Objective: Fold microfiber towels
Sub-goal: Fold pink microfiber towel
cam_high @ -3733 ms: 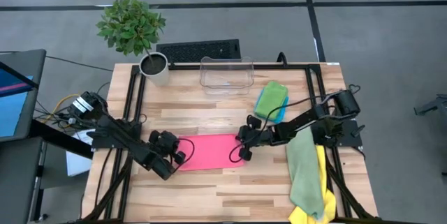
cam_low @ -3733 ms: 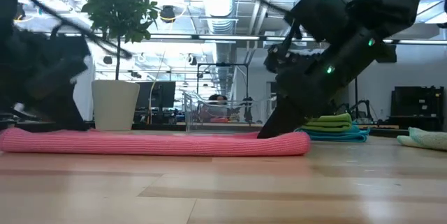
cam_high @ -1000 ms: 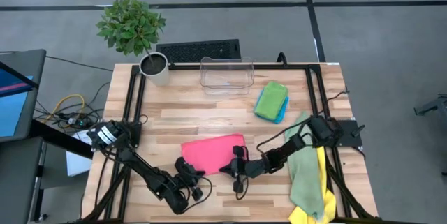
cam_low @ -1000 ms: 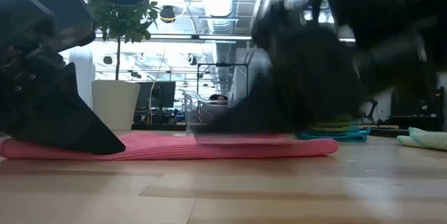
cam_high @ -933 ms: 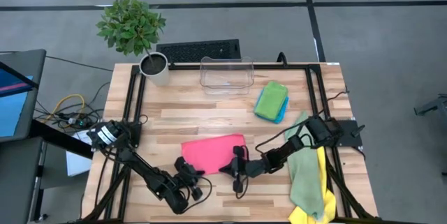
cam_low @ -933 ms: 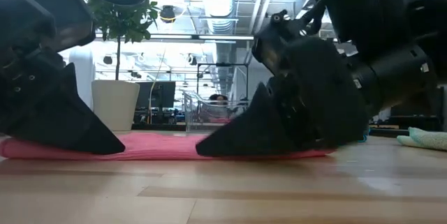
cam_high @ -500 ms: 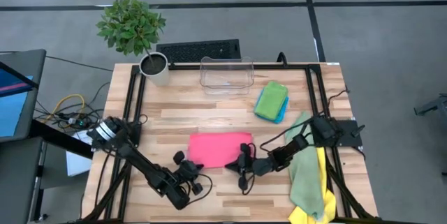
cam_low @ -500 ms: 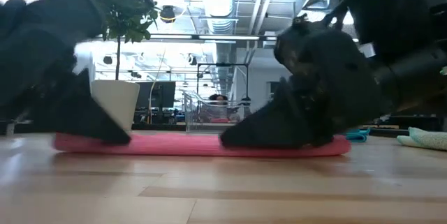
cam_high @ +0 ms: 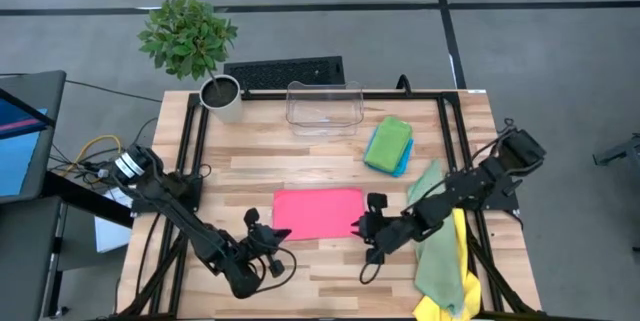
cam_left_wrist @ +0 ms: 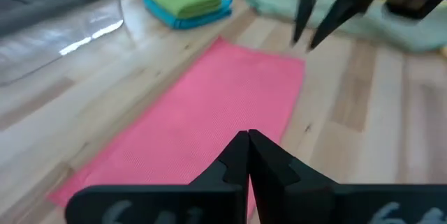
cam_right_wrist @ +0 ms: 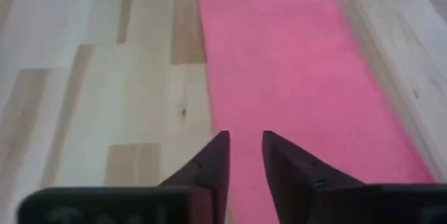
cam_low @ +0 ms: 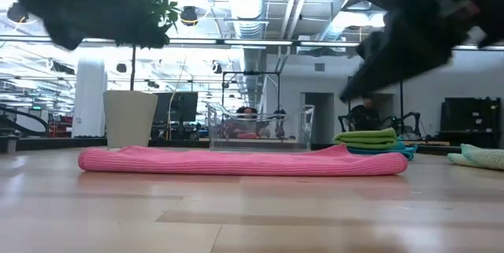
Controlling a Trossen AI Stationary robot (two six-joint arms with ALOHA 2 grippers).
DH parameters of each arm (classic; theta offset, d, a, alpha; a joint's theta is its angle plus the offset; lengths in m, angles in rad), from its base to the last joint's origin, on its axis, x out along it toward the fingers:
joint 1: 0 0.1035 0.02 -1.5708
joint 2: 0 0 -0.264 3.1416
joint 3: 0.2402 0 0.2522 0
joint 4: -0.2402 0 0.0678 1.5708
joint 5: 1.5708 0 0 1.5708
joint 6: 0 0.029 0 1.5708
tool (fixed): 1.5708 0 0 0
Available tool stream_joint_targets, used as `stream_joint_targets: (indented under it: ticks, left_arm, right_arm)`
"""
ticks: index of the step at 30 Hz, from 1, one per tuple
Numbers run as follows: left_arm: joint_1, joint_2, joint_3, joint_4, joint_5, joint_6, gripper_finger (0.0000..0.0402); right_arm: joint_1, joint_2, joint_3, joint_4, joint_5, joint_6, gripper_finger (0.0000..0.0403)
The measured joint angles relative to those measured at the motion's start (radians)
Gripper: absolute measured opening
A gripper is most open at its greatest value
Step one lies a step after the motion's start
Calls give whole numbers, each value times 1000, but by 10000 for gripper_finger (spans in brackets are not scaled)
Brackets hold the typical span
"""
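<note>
With the pink towel (cam_high: 318,213) lying folded flat at the frame's lower centre on the worktop (cam_high: 300,166), my left gripper (cam_high: 262,244) pressed together and right gripper (cam_high: 372,229) slightly parted, I'd pinch both short-end corners evenly before folding across.

1. The tabletop (cam_high: 300,166) is pale wood planks inside a black frame
2. A pink towel (cam_high: 318,213) lies flat at its middle
3. Beyond the pink towel stands a clear bin (cam_high: 323,107), with a potted plant (cam_high: 220,97) at the bin's left
4. Right of the pink towel: a folded green towel (cam_high: 388,141) on a blue towel (cam_high: 402,162), then a sage towel (cam_high: 436,246) over a yellow towel (cam_high: 462,266)
</note>
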State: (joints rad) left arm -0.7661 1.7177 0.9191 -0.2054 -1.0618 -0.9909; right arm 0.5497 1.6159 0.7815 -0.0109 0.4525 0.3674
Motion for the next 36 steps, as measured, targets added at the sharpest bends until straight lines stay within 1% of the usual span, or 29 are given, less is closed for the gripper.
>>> stream_joint_targets:
  ticks: [3,6,8,12,13,17,21,23,26,28,32,36]
  left_arm:
    - [0,44,-18,10,0,-64,0]
    - [1,90,-25,11,3,-129,0]
    - [1,115,-26,10,4,-146,0]
    - [4,154,-26,18,38,-174,0]
    - [4,159,-26,16,45,-177,0]
    - [5,168,-26,18,64,-183,0]
    - [7,168,-25,20,67,-180,0]
    - [7,168,-25,20,72,-181,0]
    - [7,168,-25,21,75,-182,0]
    - [7,168,-25,21,74,-182,0]
    - [7,167,-25,21,72,-182,0]
    - [7,167,-25,20,70,-181,0]
  right_arm:
    - [20,-5,-1,0,18,22,132]
    - [35,39,-20,-3,51,70,134]
    - [45,81,-25,0,72,110,127]
    - [72,187,-23,28,71,168,106]
    - [79,213,-20,44,96,185,102]
    - [96,267,-16,80,133,219,86]
    - [104,215,-20,47,129,207,76]
    - [105,145,-32,-9,131,162,74]
    - [105,28,-19,-28,132,136,76]
    - [105,-9,-24,-71,129,133,79]
    - [110,-9,-22,-82,106,131,95]
    - [118,80,-24,-86,94,130,120]
